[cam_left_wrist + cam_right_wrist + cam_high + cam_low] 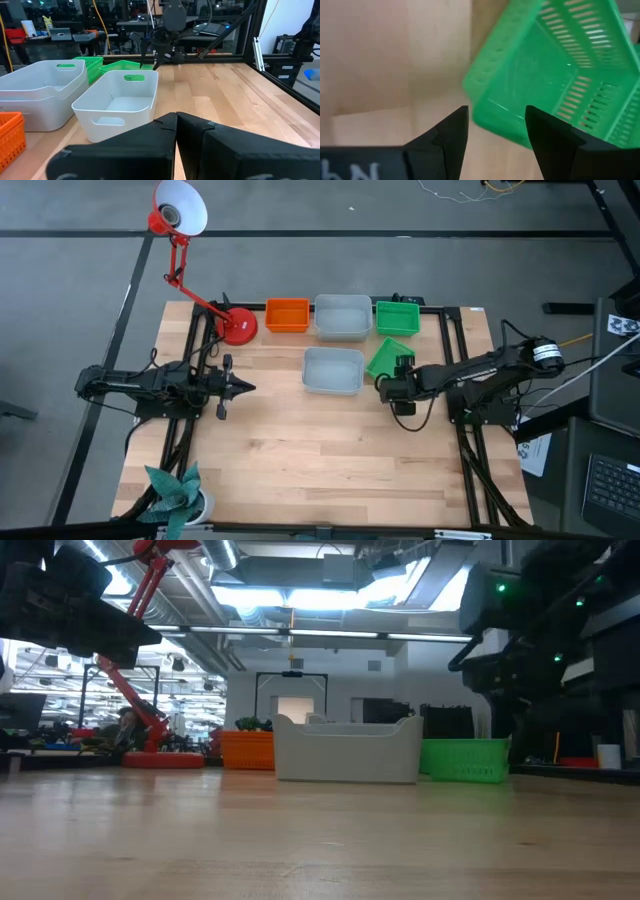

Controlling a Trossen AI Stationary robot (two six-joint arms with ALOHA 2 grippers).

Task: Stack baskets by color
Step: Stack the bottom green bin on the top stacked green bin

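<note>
- At the table's [300, 450] far edge sit an orange basket [287, 315], a pale grey basket [342, 317] and a green basket [397, 317].
- Nearer, a second grey basket [332, 370] sits beside a tilted green basket [386, 357].
- The right hand [383, 385], fingers spread and holding nothing, hovers at that tilted basket.
- The left hand [248, 388] is closed, empty.

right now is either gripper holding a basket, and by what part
Nothing is held. The right gripper is open just short of the loose green basket; the left gripper is shut on nothing.
</note>
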